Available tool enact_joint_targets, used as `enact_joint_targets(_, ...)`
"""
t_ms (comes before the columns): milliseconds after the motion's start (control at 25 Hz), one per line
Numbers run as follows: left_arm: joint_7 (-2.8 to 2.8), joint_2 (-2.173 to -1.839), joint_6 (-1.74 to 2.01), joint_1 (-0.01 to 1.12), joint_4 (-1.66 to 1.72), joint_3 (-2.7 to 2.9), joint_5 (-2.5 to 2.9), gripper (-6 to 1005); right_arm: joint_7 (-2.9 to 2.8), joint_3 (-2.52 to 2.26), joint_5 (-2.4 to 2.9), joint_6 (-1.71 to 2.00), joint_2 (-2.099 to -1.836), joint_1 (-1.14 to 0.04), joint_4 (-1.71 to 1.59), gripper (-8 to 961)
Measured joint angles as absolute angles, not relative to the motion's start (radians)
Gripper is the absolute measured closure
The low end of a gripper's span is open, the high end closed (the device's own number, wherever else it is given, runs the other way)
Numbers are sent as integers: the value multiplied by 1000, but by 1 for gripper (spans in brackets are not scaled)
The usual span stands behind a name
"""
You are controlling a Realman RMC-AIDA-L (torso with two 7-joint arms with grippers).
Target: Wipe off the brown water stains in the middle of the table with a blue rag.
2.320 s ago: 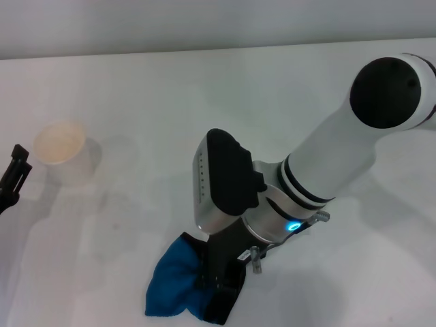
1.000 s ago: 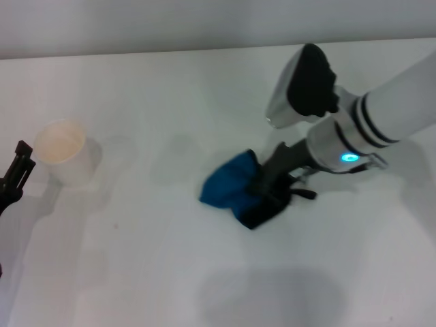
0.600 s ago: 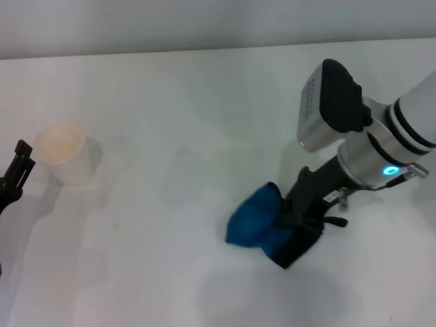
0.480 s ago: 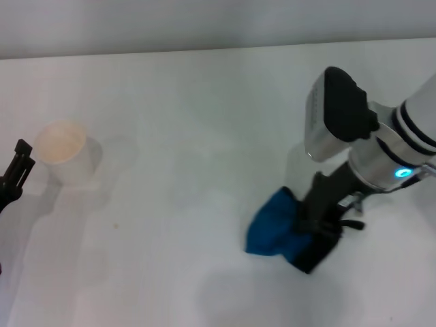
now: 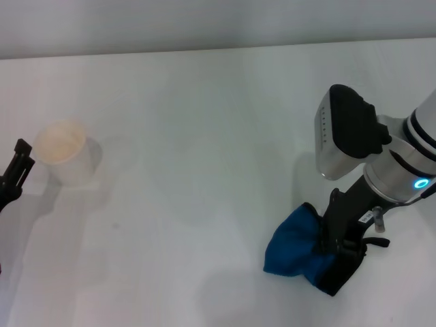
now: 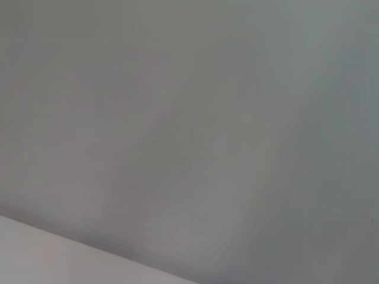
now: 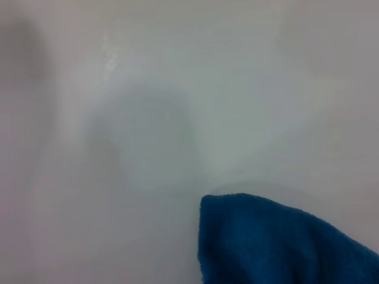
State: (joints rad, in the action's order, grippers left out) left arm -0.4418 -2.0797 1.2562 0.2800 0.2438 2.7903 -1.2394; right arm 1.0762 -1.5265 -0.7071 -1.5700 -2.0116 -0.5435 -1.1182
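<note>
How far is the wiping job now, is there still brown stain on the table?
Done: no brown blotch shows on the table, only a tiny speck near the paper cup. In hand: the right gripper holds the blue rag at the near right. Left: perhaps nothing. The left gripper sits at the left edge.

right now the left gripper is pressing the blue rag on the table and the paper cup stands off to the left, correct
Not quite: the right gripper is pressing the blue rag on the table, as the head view shows. The paper cup does stand off to the left.
</note>
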Motion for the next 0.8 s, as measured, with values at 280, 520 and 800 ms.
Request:
enact_joint_targets(280, -442, -2080, 1256, 286, 244, 2790, -1239, 112, 1075, -1528, -711, -1569, -2013, -538, -1153, 771)
enact_joint_targets(520, -442, -2080, 1255, 286, 244, 2784, -1240, 111, 1077, -1529, -716, -1545, -2014, -534, -1154, 765)
enact_joint_targets(800, -455, -2080, 1255, 285, 244, 2778, -1241, 112, 1101, -1522, -805, -1516, -2014, -528, -1174, 538)
